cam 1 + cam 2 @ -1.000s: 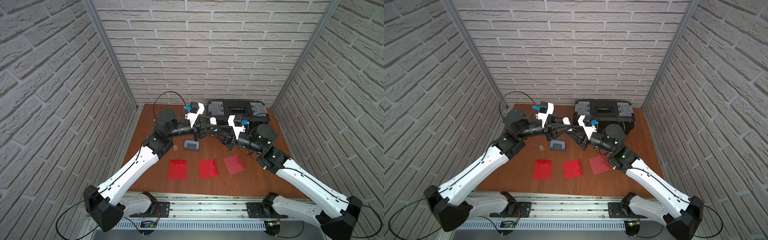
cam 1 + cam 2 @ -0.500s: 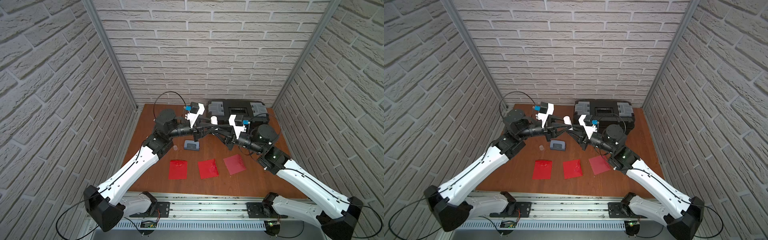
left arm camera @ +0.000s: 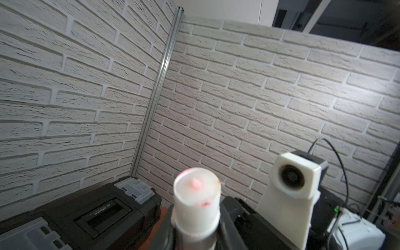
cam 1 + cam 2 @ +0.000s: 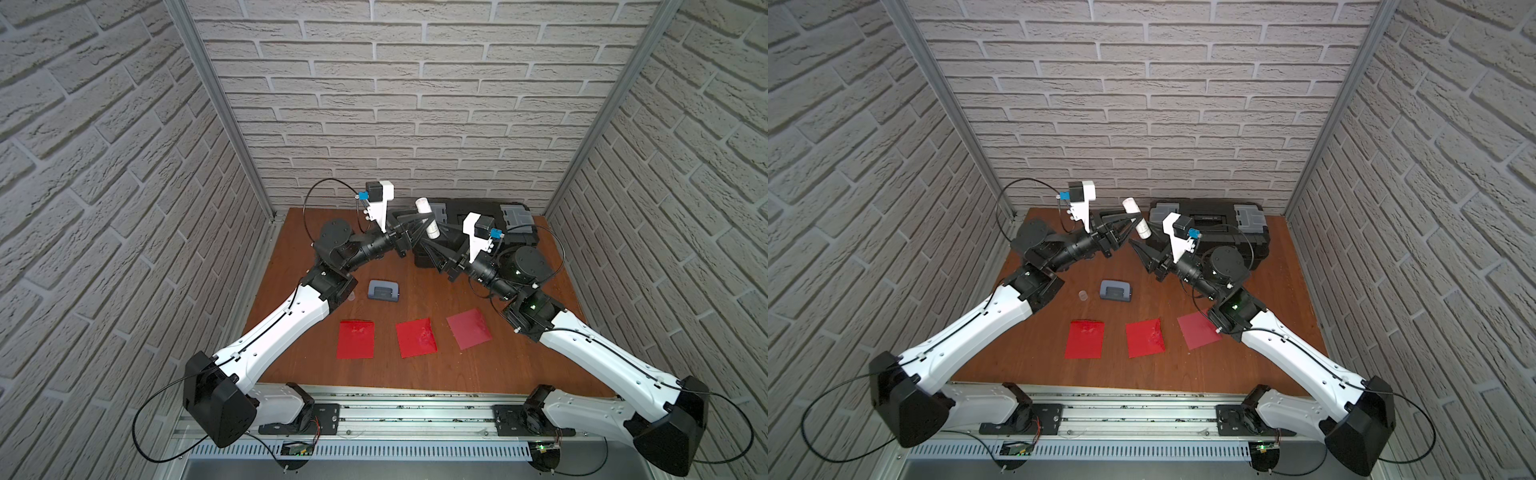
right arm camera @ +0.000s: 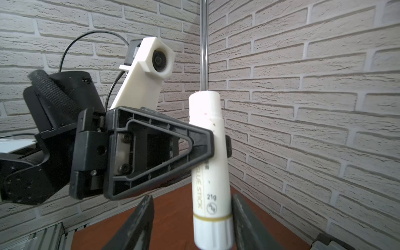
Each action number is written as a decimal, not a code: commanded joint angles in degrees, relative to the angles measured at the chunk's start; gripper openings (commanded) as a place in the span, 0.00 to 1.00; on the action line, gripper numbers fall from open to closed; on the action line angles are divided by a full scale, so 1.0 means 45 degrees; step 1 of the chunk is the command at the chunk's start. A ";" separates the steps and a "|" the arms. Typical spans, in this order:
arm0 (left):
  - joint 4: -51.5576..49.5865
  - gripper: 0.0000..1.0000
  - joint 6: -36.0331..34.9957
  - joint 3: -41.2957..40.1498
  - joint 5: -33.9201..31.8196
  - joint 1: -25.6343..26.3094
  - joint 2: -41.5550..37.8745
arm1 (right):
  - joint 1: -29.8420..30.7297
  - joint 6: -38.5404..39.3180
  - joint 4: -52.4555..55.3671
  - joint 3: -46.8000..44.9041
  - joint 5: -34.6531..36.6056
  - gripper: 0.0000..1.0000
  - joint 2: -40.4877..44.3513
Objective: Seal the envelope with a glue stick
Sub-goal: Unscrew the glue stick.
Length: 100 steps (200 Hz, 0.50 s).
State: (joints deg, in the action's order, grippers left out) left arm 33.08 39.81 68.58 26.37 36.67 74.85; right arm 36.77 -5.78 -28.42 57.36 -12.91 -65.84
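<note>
The white glue stick [image 4: 427,218] [image 4: 1137,219] [image 5: 208,164] is held upright in the air at the back centre. My left gripper [image 4: 424,224] [image 4: 1133,221] [image 3: 197,236] is shut on its middle. Its top end [image 3: 197,194] is white with pink smears. My right gripper [image 4: 429,244] [image 4: 1133,245] [image 5: 192,197] stands open around the stick's ribbed lower end, with a wide gap on one side and a narrow one on the other. Three red envelopes [image 4: 355,338] [image 4: 416,337] [image 4: 469,328] lie flat in a row near the table's front.
A grey-blue hole punch [image 4: 383,289] [image 4: 1116,290] sits left of centre, with a small clear cap [image 4: 1083,294] beside it. A black toolbox [image 4: 478,212] [image 4: 1208,216] [image 3: 86,216] stands against the back wall behind the grippers. Brick walls close three sides.
My right gripper's jaws have opened off the lower end of the glue stick. My left gripper still holds the stick, and both grippers have moved a little higher and to the back.
</note>
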 commanded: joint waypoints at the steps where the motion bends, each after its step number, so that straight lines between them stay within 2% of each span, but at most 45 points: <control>1: 0.3565 0.06 0.2314 -0.0191 -0.1924 -0.0011 0.0285 | 0.0148 -0.0150 -0.2902 0.0153 0.0407 0.59 -0.0555; 28: 0.4784 0.05 0.3567 -0.0239 -0.2314 0.0011 0.0638 | 0.0148 0.0080 -0.4542 0.0426 0.0357 0.58 -0.1312; 47: 0.5154 0.05 0.3672 -0.0229 -0.2323 0.0186 0.0734 | 0.0148 -0.0004 -0.5455 0.0719 0.0146 0.57 -0.1787; 85: 0.5274 0.05 0.3865 -0.0102 -0.2325 0.0378 0.0840 | 0.0149 -0.0399 -0.6554 0.1058 -0.0611 0.45 -0.2301; 100: 0.5309 0.05 0.3925 -0.0088 -0.2350 0.0348 0.0809 | 0.0166 -0.0530 -0.6800 0.1042 -0.0754 0.45 -0.2365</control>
State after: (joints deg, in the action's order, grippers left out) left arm 52.86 56.05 67.96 16.62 37.80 78.32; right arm 36.75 -6.55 -51.68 60.23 -12.34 -76.36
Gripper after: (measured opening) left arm 0.289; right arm 0.454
